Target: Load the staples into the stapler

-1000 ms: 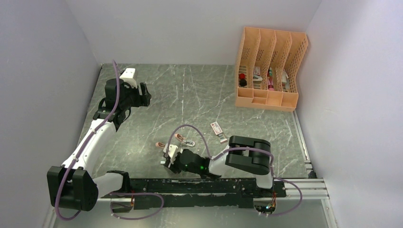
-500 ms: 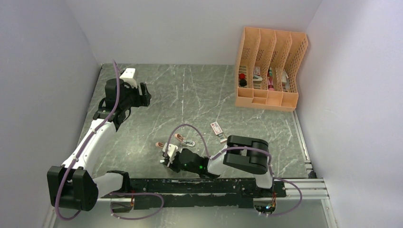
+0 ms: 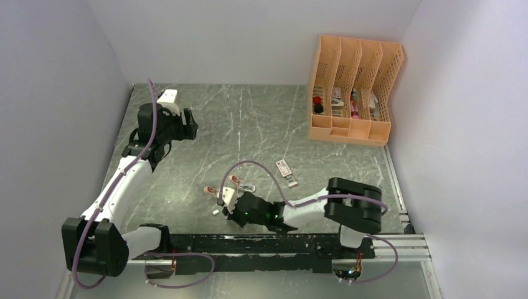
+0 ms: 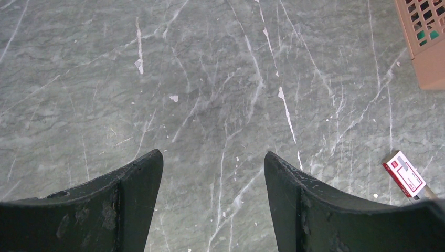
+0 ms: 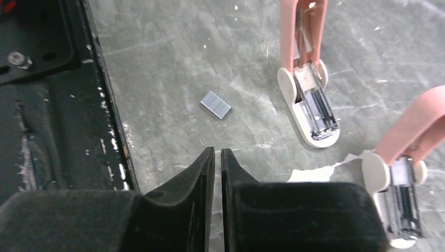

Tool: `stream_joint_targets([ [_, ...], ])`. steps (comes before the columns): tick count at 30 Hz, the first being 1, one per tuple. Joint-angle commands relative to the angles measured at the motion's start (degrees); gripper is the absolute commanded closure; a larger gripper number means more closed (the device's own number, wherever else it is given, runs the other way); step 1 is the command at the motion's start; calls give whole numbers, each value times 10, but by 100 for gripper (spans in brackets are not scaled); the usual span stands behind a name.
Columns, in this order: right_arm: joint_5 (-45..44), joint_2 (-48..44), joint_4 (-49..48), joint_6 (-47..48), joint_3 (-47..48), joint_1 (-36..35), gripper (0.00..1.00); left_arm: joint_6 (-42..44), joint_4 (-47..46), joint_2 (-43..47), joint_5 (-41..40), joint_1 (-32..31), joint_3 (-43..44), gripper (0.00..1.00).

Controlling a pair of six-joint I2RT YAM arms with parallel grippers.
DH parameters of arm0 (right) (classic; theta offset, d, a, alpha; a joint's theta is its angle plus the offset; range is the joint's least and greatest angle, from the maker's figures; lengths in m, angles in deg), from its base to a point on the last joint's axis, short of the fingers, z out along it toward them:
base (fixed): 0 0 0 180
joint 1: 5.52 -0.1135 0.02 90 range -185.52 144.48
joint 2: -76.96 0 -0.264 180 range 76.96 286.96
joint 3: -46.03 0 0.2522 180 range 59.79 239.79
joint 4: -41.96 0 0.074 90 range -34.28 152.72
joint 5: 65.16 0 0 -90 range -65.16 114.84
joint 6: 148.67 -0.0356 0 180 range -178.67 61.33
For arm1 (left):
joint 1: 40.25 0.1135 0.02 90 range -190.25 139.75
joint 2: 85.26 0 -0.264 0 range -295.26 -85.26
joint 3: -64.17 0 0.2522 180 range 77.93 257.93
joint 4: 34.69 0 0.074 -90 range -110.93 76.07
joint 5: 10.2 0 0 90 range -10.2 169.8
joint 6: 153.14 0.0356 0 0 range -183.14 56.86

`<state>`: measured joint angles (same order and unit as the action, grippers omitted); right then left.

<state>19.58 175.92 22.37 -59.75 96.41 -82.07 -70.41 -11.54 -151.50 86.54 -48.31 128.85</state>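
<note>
Two salmon-pink staplers lie opened on the marble table, one (image 5: 307, 79) (image 3: 210, 189) beside the other (image 5: 404, 157) (image 3: 241, 183), both with their metal channels showing. A short silvery staple strip (image 5: 215, 104) (image 3: 214, 212) lies loose on the table, just ahead of my right gripper (image 5: 218, 152) (image 3: 223, 202). That gripper's jaws stand almost together with nothing between them. The red-and-white staples box (image 3: 284, 168) (image 4: 404, 175) lies further right with its grey tray (image 3: 291, 182) next to it. My left gripper (image 4: 212, 160) (image 3: 190, 123) hovers open and empty at the far left.
An orange desk organizer (image 3: 352, 90) (image 4: 427, 37) holding small items stands at the back right. The black base rail (image 5: 52, 105) runs close on the near side of the staple strip. A white worn mark in the marble shows between the staplers.
My right gripper's jaws have closed to a thin slit and its arm has swung its elbow to the right. The staple strip stays on the table. The left arm has not moved.
</note>
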Motion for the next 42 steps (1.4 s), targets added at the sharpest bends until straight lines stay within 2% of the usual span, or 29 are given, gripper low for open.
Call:
stream_joint_targets([
  [1, -5, -50, 55, 3, 10, 0, 86, 6, 1, 3, 1, -3, 3, 25],
  [3, -8, -51, 56, 8, 11, 0, 83, 6, 0, 4, 2, -3, 2, 25],
  [9, -10, -36, 62, -6, 15, 2, 60, 5, 1, 2, 2, -3, 3, 25],
  [13, 14, -18, 62, -23, 24, 0, 55, 7, 0, 1, 2, -3, 3, 25],
  [16, 34, 1, 52, -6, 25, 0, 50, 7, 0, -1, 1, -3, 3, 25],
  [20, 42, 25, 51, 37, 23, 3, 33, 7, 2, -4, -2, -3, 4, 25],
  [26, 110, 59, 103, 78, 43, 28, 21, 7, 2, -5, -2, -3, 4, 25],
  [32, 147, 55, 147, 74, 48, 69, 16, 8, 1, -5, -1, -3, 5, 25],
  [37, 165, 65, 178, 74, 66, 71, 15, 10, 3, -6, -2, -3, 7, 25],
  [39, 177, 62, 146, 79, 54, 71, 15, 10, 5, -6, -2, -3, 7, 25],
  [42, 196, 47, 45, 105, -5, 70, 17, 10, 4, -5, -3, -3, 8, 25],
])
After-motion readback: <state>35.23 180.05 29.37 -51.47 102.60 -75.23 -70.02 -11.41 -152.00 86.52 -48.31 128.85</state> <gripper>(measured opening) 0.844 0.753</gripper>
